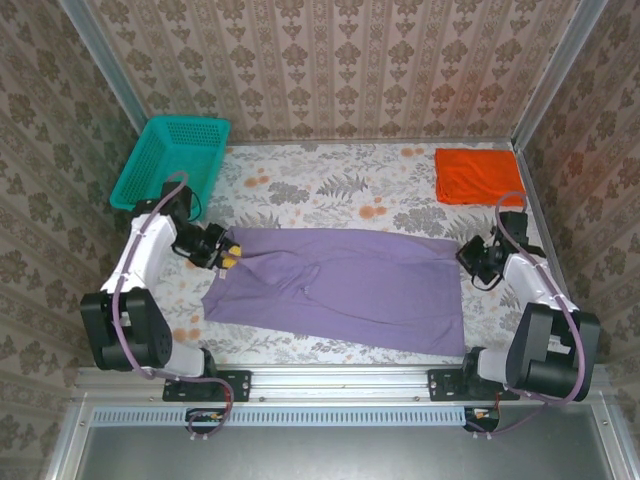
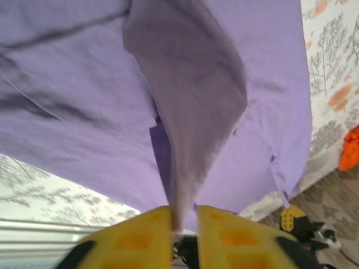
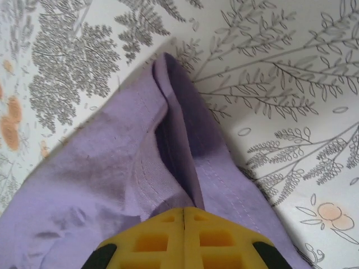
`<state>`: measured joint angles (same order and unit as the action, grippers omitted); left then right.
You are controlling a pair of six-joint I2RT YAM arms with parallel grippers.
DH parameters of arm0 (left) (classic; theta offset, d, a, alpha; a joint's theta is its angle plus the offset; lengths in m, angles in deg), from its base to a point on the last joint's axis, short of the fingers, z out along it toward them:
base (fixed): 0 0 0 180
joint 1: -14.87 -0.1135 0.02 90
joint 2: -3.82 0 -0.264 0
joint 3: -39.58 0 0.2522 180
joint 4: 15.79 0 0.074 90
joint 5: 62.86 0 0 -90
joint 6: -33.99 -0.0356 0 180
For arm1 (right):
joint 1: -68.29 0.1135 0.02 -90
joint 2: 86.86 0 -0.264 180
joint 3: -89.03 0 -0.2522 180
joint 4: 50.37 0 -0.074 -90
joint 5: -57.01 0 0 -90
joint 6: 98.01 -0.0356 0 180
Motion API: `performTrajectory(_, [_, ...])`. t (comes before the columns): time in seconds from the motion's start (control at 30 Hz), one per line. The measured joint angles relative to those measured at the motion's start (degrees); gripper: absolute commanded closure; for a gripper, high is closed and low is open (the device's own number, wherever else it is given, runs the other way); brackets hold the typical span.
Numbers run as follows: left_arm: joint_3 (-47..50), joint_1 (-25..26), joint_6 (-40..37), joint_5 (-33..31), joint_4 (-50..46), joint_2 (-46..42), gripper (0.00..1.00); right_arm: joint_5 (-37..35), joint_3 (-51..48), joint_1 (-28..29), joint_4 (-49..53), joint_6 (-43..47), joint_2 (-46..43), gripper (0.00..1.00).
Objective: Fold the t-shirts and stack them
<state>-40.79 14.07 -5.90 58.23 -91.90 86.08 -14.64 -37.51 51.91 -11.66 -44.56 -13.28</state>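
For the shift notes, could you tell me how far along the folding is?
Done: the orange t-shirt lies folded at the far right corner. In hand: the purple t-shirt, spread long, pinched by the left gripper and right gripper. Left: finishing its fold and stacking it.

Floral-clothed table, purple tee spread (centre), folded orange tee, teal basket

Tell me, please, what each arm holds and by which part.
Both hold the purple t-shirt: left fingers pinch a raised fold at its left end, right fingers pinch its right edge.
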Motion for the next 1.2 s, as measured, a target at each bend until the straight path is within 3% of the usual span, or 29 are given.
performTrajectory(0.03, [-0.59,0.0,-0.85,-1.38,-0.15,0.02,0.49,-0.37,-0.26,-0.09,0.2,-0.28,-0.09,0.76])
performTrajectory(0.07, [-1.27,0.09,-1.38,-3.06,-0.39,0.02,0.45,-1.01,-0.44,-0.24,0.59,-0.76,-0.17,0.74])
performTrajectory(0.13, [-2.93,0.7,-3.02,-7.5,-0.59,0.02,0.25,-2.62,-0.81,-1.2,1.6,-1.38,-0.72,0.73])
performTrajectory(0.23, [-4.7,1.86,-5.11,-12.61,0.22,0.2,0.15,-4.52,-1.75,-3.85,2.73,-2.78,-2.36,0.68])
performTrajectory(0.33, [-6.82,2.89,-7.78,-15.65,1.05,3.39,0.13,-5.73,-1.95,-5.35,3.54,-4.28,-3.63,0.69])
performTrajectory(0.53, [-15.08,6.51,-15.47,-21.29,4.2,17.27,0.21,-4.09,-1.4,-1.11,0.11,-5.75,-2.05,0.69])
performTrajectory(0.83, [-24.79,9.31,-24.26,-26.91,6.36,31.85,0.38,-2.89,8.83,9.03,-1.18,-3.82,11.74,0.7])
performTrajectory(1.0, [-26.47,9.42,-26.91,-28.81,7.78,36.52,0.38,-3.56,12.68,10.4,-0.68,-2.62,17.66,0.73])
performTrajectory(1.2, [-28.11,10.82,-28.72,-30.64,9.25,39.43,0.52,-6.25,16.31,10.56,0.94,-2.38,22.4,0.73])
